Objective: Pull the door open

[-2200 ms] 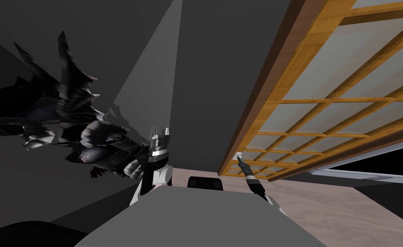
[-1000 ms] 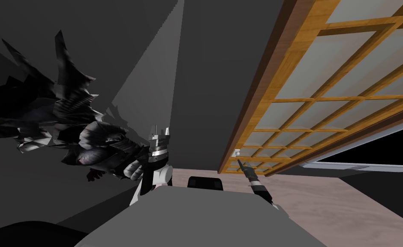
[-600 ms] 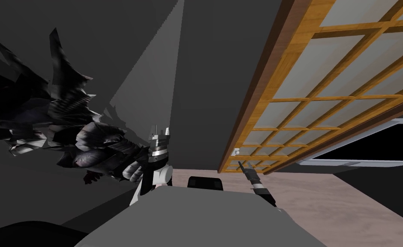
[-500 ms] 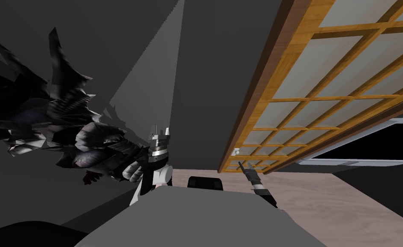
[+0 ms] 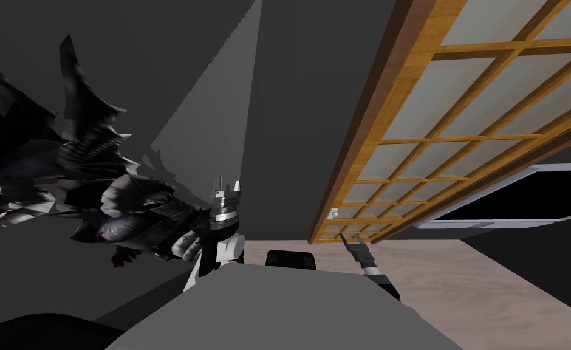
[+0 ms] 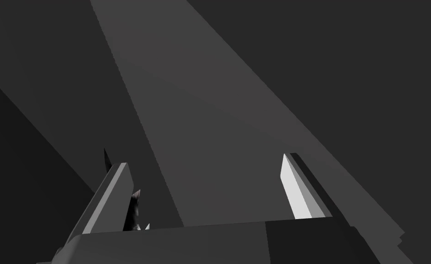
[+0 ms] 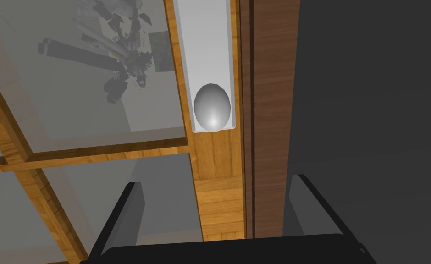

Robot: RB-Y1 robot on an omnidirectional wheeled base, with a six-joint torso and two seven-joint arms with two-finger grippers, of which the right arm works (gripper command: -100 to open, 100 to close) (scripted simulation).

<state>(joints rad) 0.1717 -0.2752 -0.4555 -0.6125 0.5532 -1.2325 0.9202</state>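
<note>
Door, a wood lattice with glass panes, stands shut at right. A black area shows past it at far right. The knob is grey and round, on a white plate on the door's left stile. Right gripper: fingers spread, just short of the knob, not touching. Left gripper: fingers spread, raised at left beside a dark, spiky figure.

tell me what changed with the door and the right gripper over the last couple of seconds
The right gripper came off the knob and drew back toward me, fingers open, the knob now clear ahead of them. The door stayed shut as my view shifted, and the black area beyond it grew. The left gripper stayed raised and open.
</note>
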